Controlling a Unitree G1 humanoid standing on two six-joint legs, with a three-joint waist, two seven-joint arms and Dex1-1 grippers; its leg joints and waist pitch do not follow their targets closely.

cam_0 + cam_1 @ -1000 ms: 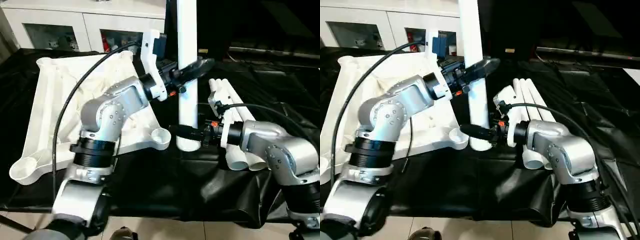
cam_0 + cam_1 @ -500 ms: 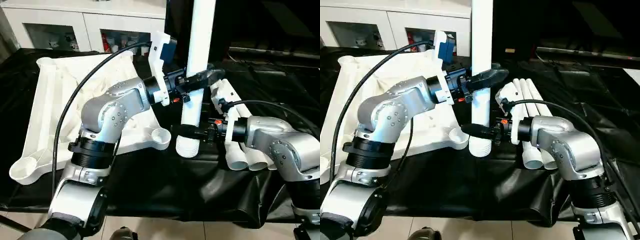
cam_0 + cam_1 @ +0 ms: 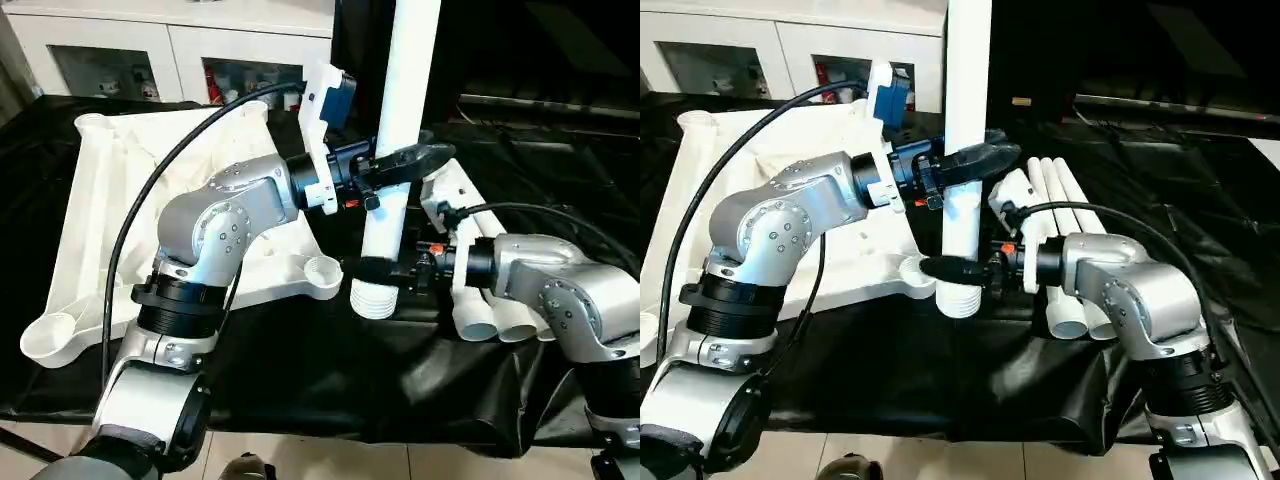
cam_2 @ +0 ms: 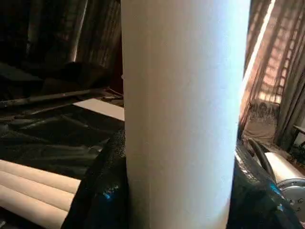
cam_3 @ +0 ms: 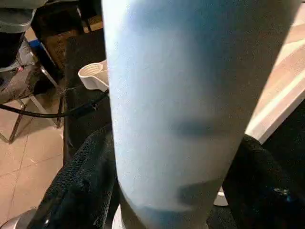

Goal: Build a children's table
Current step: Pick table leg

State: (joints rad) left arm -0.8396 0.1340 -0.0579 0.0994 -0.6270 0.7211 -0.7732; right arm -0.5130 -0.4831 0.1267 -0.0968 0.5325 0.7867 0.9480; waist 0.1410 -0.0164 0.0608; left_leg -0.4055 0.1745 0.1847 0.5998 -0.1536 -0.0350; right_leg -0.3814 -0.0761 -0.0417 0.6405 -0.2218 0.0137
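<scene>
I have one white leg (image 3: pixel 400 150) standing almost straight up, just beside the near corner socket (image 3: pixel 321 270) of the tabletop (image 3: pixel 110 215). My left gripper (image 3: pixel 400 165) squeezes the leg partway up, one black finger on each side, so it cannot tip over. My right gripper (image 3: pixel 375 270) pinches the leg low down, just above its ridged end (image 3: pixel 374 301), so I can steer that end. The ridged end hangs close over the black cover (image 3: pixel 330 370), not in the socket yet. I think it has to go a bit toward the tabletop and then down into that round hole. The tabletop lies on my left side with its ribbed side up, so the sockets face up. Three more legs (image 3: pixel 480 300) lie side by side near my right arm, waiting their turn.
</scene>
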